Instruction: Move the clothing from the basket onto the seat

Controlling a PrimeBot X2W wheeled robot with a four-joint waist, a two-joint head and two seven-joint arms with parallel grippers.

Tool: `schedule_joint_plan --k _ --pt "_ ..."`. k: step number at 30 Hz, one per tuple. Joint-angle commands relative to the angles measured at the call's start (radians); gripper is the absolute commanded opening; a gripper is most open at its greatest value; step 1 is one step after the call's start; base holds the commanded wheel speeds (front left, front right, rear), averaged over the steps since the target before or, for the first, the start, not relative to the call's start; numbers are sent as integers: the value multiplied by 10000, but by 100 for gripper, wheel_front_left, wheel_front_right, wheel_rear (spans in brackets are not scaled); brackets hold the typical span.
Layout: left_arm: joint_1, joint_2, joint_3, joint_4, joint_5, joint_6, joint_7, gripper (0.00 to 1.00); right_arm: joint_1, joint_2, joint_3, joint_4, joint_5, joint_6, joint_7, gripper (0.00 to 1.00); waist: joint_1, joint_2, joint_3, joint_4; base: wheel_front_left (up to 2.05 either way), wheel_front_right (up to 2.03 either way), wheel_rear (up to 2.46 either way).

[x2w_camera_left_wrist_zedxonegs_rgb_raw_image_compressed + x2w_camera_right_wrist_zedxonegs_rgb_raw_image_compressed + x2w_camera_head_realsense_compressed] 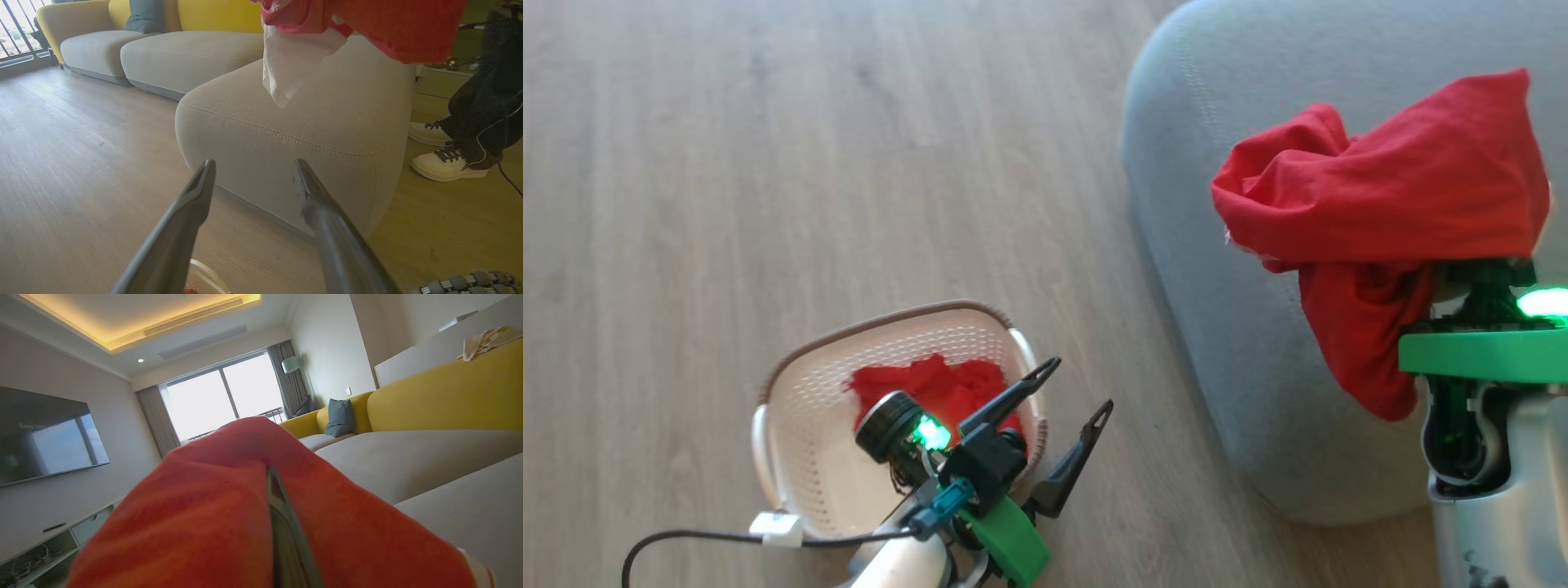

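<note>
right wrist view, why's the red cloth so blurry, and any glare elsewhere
Right wrist view: the red garment lies over the right gripper, too near the lens to focus; the window blows out white. Head view: a green light on that wrist flares. Left wrist view: the left gripper looks soft.

The wall TV [45,437], at left in the right wrist view, is showing faint pale words near the screen's upper left, reading approx. "Baby, Baby"; the rest is too blurred. The white tag [292,65] hanging off the clothing [400,28], at top of the left wrist view, is showing no legible print.
</note>
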Motion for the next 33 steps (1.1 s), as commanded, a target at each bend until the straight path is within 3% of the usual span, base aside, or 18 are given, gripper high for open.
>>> schedule_joint_plan --k 1,15,23,33 --pt "-270 39 253 -395 122 3 -51 100 -283 78 97 -386 51 71 -11 0 0 0 171 -534 0 0 0" --pt "-310 100 -12 -1120 82 68 -51 100 -55 78 -616 -383 211 71 -11 0 0 0 149 -3099 0 0 0" --pt "-573 -94 -383 -1332 -183 12 -51 100 461 78 -1656 -694 270 71 -11 0 0 0 111 -3274 0 0 0" --pt "-522 -145 -71 -1389 -124 -3 -51 100 502 78 -1718 -677 213 71 -11 0 0 0 74 -3235 0 0 0"
